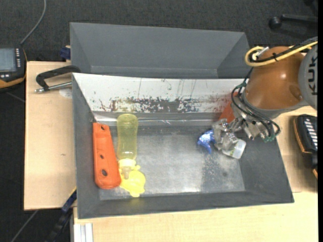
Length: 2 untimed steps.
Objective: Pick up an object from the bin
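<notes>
Nearest, on the left of the bin [186, 203], lie a small yellow toy [133, 182], a yellow bottle [127, 135] and an orange block [103, 155], none of them near the tool. Farther right, the tool [227, 137] sits low, just beside a crumpled blue wrapper [206, 140]. Whether it is wide or narrow I cannot tell, so the pick looks still to do. Beyond are the scratched back wall [151, 92] and dark carpet [151, 4].

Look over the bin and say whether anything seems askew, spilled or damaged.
Nothing looks spilled. The yellow bottle lies on its side beside the orange piece at left. The bin's back wall carries a band of brownish speckles. A crumpled blue thing lies by the gripper.
</notes>
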### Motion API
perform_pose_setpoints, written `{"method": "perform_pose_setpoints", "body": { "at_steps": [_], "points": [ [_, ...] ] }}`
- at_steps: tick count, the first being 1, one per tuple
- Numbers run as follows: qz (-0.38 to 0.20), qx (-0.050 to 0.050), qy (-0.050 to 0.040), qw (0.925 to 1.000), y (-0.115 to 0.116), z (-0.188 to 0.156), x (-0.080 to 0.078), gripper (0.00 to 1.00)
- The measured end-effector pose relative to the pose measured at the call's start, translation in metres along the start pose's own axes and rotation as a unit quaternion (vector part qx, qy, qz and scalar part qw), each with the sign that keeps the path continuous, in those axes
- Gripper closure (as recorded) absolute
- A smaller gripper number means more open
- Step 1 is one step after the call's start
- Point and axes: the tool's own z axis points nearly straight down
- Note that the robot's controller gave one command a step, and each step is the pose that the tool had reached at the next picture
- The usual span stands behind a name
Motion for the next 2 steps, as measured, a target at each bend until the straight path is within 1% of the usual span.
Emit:
{"method": "perform_pose_setpoints", "body": {
  "at_steps": [1, 2],
  "points": [
    [-0.165, -0.003, 0.0027, 0.9864, -0.0335, 0.0559, 0.0376, 0.0],
    [-0.165, -0.003, 0.0023, 0.9863, -0.0334, 0.0557, 0.0372, 0.0]
  ]
}}
